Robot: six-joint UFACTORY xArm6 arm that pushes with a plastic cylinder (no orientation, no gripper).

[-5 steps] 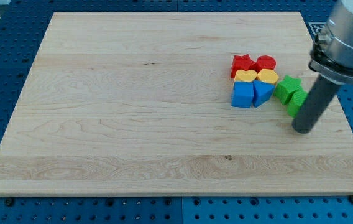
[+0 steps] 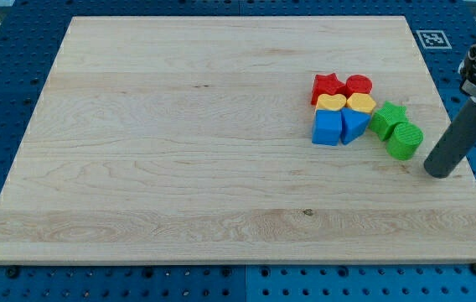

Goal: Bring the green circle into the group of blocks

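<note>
Tip (image 2: 442, 172) on board, just right of green circle (image 2: 405, 140), not touching. No jaws on this rod, nothing gripped. Circle touching green star (image 2: 387, 119), near blue blocks (image 2: 339, 126) but apart. Best pushed leftward through centre, slowly, avoiding spin.

A pale wooden board (image 2: 179, 126) lies on a blue perforated table (image 2: 3, 75) under even light.
</note>
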